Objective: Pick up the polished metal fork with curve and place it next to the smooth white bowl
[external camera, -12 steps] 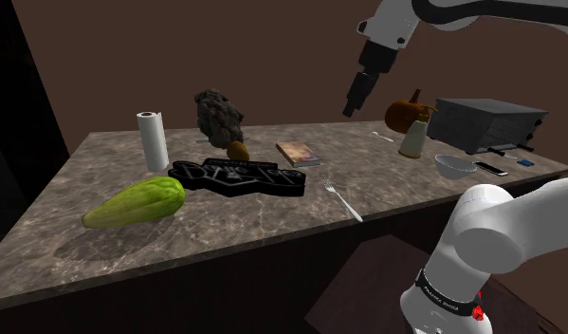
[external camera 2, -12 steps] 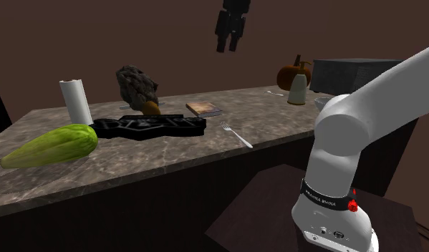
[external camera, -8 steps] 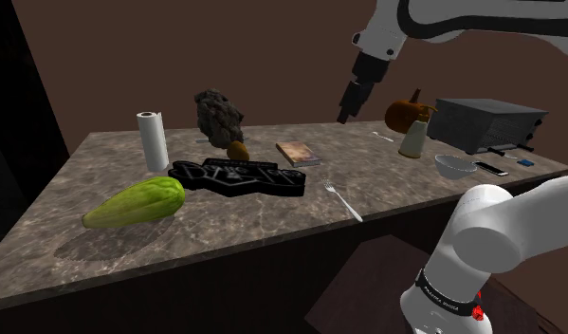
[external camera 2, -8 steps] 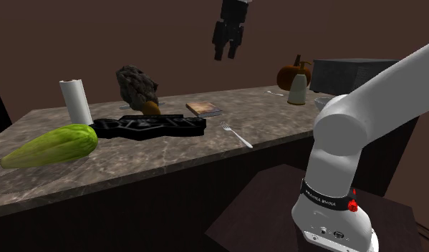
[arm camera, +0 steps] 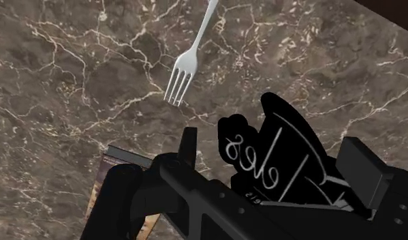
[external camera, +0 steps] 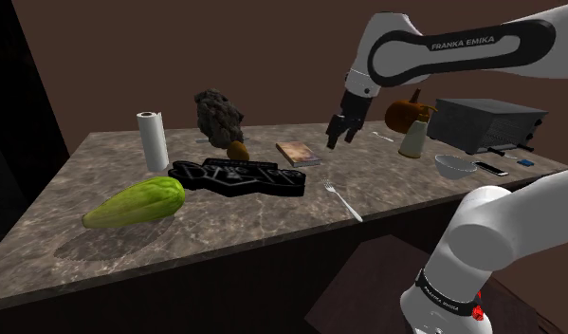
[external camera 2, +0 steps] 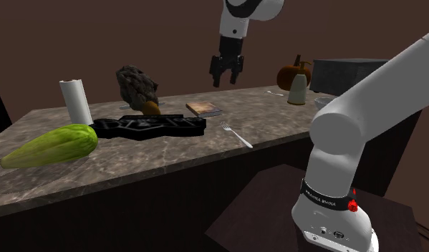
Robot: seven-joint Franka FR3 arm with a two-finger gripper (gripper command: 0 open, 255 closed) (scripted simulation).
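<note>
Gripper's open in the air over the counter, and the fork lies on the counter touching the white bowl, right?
Not quite: the fork lies on the counter far from the white bowl, as the shoulder view shows. The gripper is indeed open in the air over the counter.

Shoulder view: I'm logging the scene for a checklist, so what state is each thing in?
fork, lying flat on the counter, not held
gripper, open, empty, above the counter
bowl, upright on the counter
paper towel roll, standing upright
book, closed, lying flat
bottle, upright
</note>
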